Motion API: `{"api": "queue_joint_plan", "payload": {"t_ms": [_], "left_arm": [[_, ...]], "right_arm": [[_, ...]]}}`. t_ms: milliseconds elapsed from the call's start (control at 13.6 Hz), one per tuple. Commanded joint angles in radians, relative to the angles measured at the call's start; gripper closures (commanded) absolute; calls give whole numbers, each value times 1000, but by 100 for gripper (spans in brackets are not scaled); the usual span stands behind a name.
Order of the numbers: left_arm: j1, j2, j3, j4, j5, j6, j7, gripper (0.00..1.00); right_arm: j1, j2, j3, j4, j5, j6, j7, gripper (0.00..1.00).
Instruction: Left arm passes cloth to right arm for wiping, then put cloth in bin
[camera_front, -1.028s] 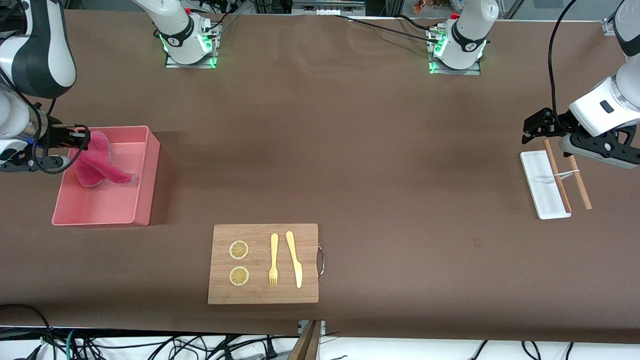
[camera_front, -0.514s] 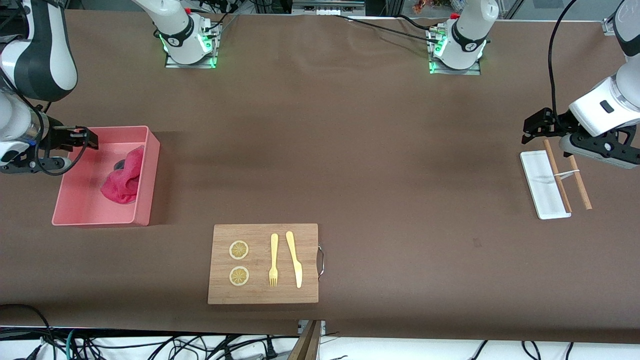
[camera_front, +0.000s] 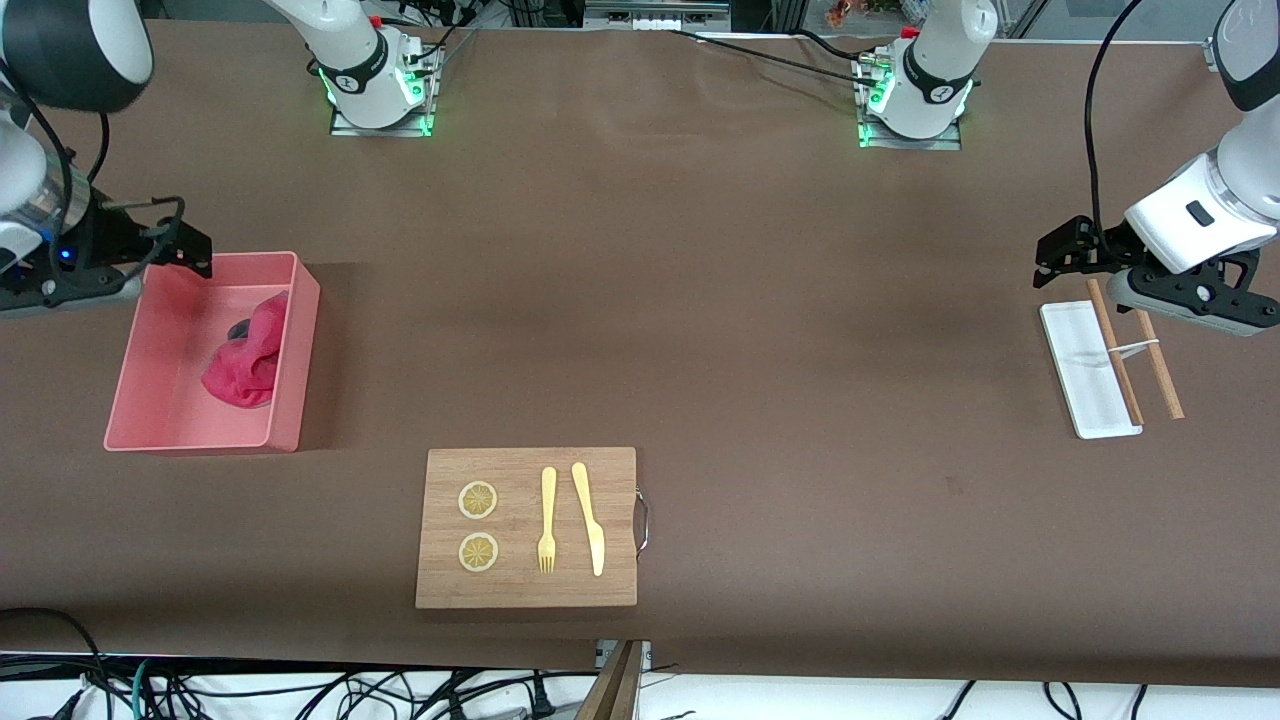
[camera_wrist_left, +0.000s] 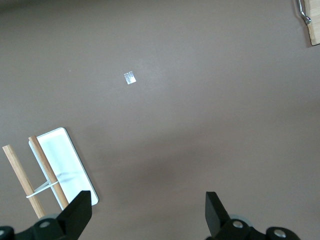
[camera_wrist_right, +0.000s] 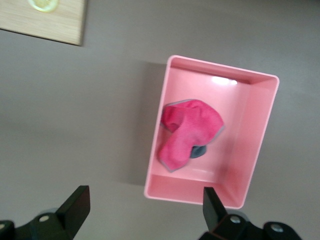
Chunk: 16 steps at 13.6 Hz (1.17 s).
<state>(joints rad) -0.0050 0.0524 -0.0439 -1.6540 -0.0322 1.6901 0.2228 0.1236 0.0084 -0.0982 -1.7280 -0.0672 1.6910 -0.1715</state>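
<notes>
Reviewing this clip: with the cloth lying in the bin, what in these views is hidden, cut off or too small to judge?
- Bin floor under the cloth: covered by the crumpled cloth in both the front and right wrist views.
- Right gripper: open over the bin's rim, its arm cut by the front view's edge.
- Left gripper: waits open over the white tray; its finger bases run off the left wrist view.
- Pale speck on the table: too small to identify.

No words, labels, brand names, numbers or signs can be read anywhere in these views; the small marks on the arm bases are too indistinct.
</notes>
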Motion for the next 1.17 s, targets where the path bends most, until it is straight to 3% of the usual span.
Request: {"api": "queue_joint_plan", "payload": {"t_ms": [0, 220, 734, 1101], "left_arm": [[-3, -2, -2, 16, 20, -26, -14, 0], [-3, -2, -2, 16, 20, -26, -14, 0], [-3, -2, -2, 16, 20, -26, -13, 0], [-3, 0, -2, 16, 20, -26, -14, 0]], "right_arm": [[-7, -1, 8, 99, 38, -132, 13, 0], [-7, -37, 3, 108, 122, -221, 20, 0], [19, -13, 14, 148, 60, -205, 23, 0], [18, -10, 14, 146, 63, -211, 24, 0]]}}
